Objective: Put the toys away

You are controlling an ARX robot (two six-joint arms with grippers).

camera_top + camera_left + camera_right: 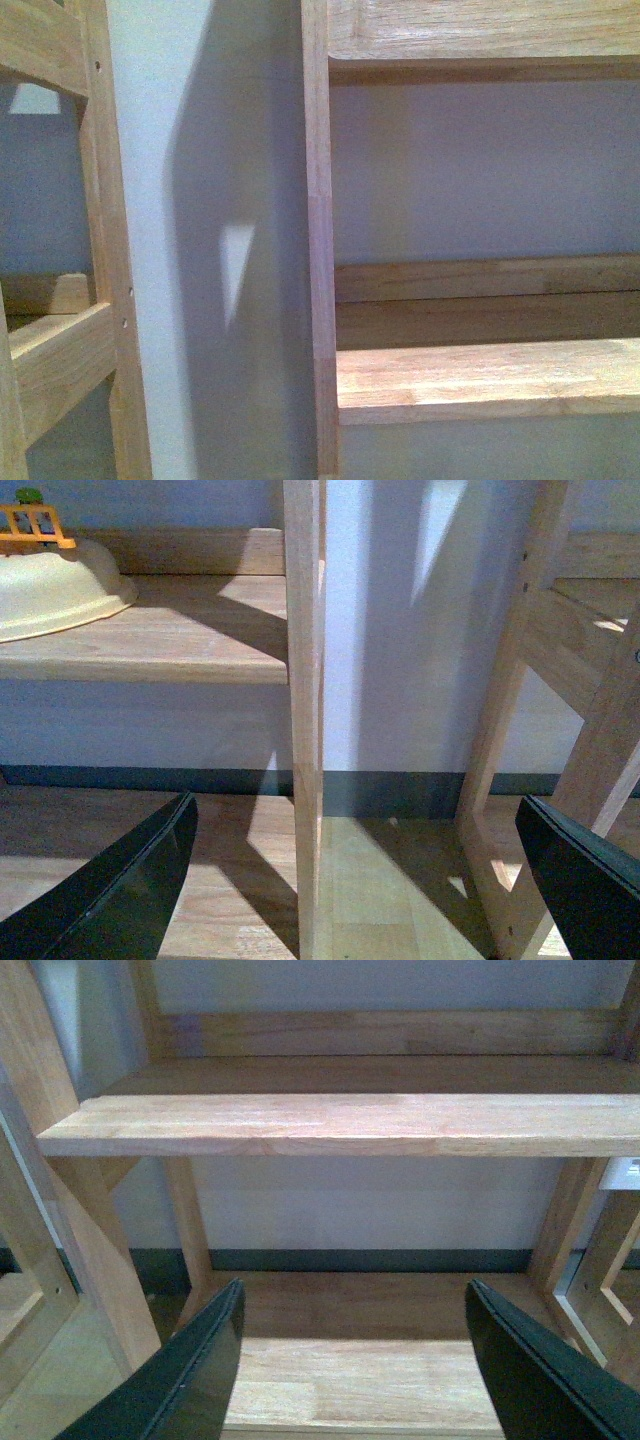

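Right claw (355, 1370) agape before wooden shelf (340, 1125)

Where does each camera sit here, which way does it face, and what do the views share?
Front: on the body, facing a wooden shelf and wall; no arm shows.
Left wrist: behind the open left claw, facing a shelf post and a cream playset.
Right wrist: behind the open right claw, facing bare shelves.
Shared: wooden shelving against a pale wall; no plush toy in view.

Ahead of my right claw (350, 1360), jaws spread: bare shelf board (340, 1125), open bay beneath. Ahead of my left claw (350, 880): wooden upright (303, 720) blocks centre; floor gap beside it looks passable. Cream playset (50, 590) occupies one shelf end.
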